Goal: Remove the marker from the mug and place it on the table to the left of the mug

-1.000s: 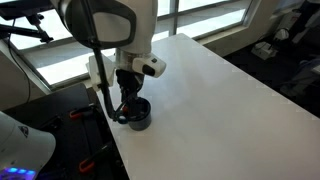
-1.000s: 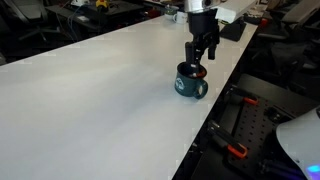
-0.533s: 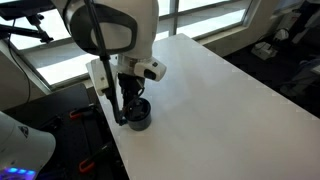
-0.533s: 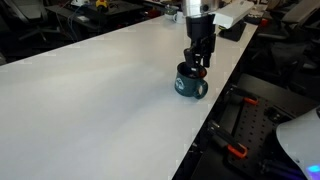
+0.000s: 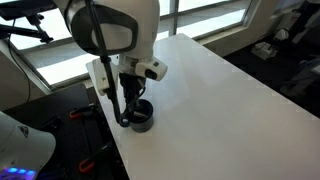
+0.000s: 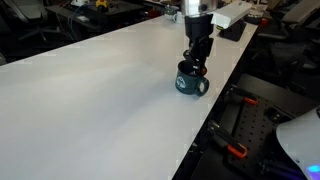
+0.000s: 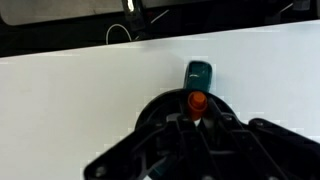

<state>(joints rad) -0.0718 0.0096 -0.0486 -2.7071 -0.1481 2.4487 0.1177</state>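
The white bench (image 5: 230, 90) carries the mug, which stands close to the bench edge in both exterior views. That leaves open bench surface beside it for the set-down. The arm (image 5: 105, 25) hangs down at a slight tilt over the mug, a sensible pose since a marker standing in a cup is best drawn out upward along its own length.

The dark mug (image 6: 188, 85) sits upright. In the wrist view its teal-looking handle (image 7: 199, 71) points to 12 o'clock, and the round mouth fills the lower middle of the picture.

The fingers (image 7: 212, 122) reach down into that mouth, 1 at 3 o'clock and 1 at 9 o'clock of the marker. They look drawn together and clamped on it, though dark metal against the dark mug makes the contact hard to confirm.

The marker (image 7: 197, 100) is in the mug, its reddish-orange end showing between the fingers. It is not yet lifted clear of the rim, so the extraction looks to be just starting.
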